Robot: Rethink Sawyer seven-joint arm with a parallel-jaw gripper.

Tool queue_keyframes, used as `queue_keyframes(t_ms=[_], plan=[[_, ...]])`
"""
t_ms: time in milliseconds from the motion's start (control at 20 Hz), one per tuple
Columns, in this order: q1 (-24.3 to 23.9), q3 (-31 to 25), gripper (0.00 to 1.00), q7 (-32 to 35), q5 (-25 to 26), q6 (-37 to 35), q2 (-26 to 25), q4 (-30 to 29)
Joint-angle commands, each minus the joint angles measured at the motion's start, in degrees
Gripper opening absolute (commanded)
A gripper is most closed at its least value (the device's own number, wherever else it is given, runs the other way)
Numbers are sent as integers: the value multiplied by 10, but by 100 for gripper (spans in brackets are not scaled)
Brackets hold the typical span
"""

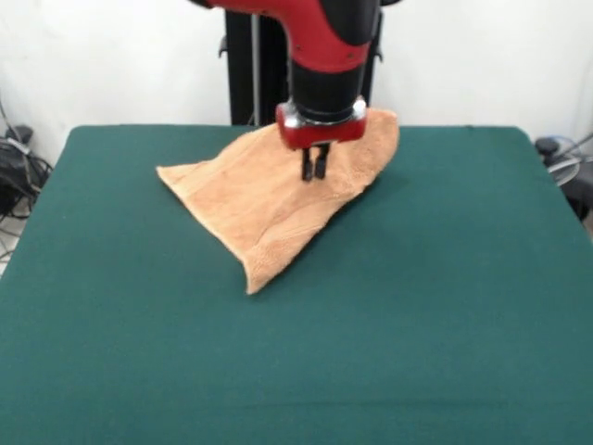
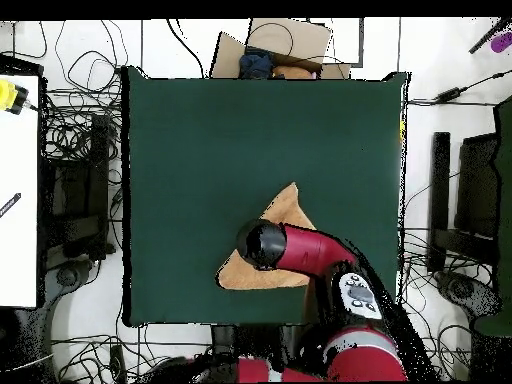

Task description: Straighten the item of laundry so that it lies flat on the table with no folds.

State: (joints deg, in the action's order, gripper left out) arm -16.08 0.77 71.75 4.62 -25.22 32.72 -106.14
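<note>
The towel (image 1: pixel 278 199) is nubby orange-tan terry cloth; the table (image 1: pixel 445 306) top looks matt green fabric; the arm (image 1: pixel 329 42) shell is glossy plastic.

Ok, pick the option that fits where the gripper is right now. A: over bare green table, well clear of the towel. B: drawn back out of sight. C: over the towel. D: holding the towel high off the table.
C: the gripper points down over the orange-tan towel, which lies on the table.
</note>
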Motion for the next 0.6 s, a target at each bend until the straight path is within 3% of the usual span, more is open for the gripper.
queue_keyframes(t_ms=[50,600], plan=[[14,-5,0,126,-41,-77,45,37],[-14,-20,0,126,-60,-30,110,-57]])
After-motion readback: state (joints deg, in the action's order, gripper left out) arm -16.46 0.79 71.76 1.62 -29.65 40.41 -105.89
